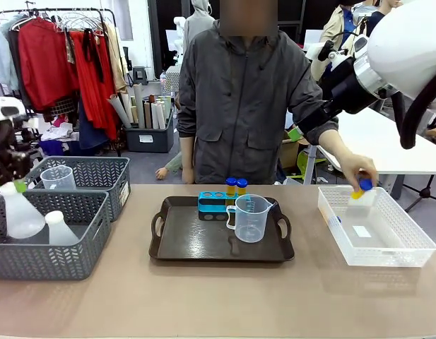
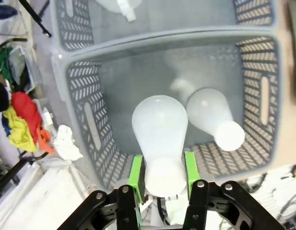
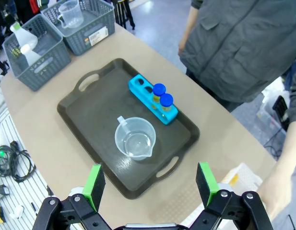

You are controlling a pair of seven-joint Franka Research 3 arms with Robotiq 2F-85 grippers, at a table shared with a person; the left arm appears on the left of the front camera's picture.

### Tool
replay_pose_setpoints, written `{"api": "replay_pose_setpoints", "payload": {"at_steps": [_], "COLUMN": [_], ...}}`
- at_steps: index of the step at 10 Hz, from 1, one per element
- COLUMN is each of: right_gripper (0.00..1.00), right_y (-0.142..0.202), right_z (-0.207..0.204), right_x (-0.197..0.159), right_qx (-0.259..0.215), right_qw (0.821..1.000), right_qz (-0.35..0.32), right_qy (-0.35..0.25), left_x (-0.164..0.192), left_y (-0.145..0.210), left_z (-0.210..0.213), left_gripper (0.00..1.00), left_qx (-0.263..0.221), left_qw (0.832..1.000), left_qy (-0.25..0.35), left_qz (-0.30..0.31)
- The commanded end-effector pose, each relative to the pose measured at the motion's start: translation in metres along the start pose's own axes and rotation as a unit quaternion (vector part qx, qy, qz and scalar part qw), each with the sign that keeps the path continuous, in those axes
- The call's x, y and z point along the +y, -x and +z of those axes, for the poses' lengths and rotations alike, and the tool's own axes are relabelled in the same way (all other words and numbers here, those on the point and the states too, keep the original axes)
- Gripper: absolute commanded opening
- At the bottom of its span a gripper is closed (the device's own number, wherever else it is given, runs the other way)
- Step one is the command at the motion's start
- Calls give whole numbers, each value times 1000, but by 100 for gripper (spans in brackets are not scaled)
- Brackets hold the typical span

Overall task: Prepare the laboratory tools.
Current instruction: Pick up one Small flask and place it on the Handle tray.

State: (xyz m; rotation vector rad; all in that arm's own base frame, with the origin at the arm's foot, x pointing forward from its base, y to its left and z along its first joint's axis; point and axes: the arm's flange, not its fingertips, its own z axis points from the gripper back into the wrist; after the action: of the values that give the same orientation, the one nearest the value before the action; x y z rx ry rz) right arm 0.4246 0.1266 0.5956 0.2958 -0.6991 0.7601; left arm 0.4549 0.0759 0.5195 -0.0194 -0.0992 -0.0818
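My left gripper is shut on the neck of a translucent white conical flask, a green pad on each side, inside the near grey mesh basket. A second flask stands beside it. On the dark tray sit a blue tube rack holding two yellow tubes with blue caps and a clear handled beaker. My right gripper hangs open high above the tray. The person's hand holds another tube over the white basket.
A second grey mesh basket behind the near one holds a clear beaker. The white basket stands at the table's right. The person stands at the far edge. Bare tabletop lies in front of the tray.
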Motion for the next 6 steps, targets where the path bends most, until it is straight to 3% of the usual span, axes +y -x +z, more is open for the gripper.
{"api": "replay_pose_setpoints", "payload": {"at_steps": [1,3,6], "right_gripper": [100,100,100], "right_y": [-2,-2,-2], "right_z": [2,2,2], "right_x": [1,1,1], "right_qx": [-1,-1,-1], "right_qw": [1000,1000,1000], "right_qz": [-10,-10,-10], "right_qy": [-3,-3,-3], "left_x": [-23,-54,-125], "left_y": [9,7,-8], "left_z": [50,106,183], "left_gripper": [0,0,0], "left_qx": [-5,-15,-57], "left_qw": [1000,997,990], "left_qy": [-30,-62,-54], "left_qz": [-4,-38,-116]}}
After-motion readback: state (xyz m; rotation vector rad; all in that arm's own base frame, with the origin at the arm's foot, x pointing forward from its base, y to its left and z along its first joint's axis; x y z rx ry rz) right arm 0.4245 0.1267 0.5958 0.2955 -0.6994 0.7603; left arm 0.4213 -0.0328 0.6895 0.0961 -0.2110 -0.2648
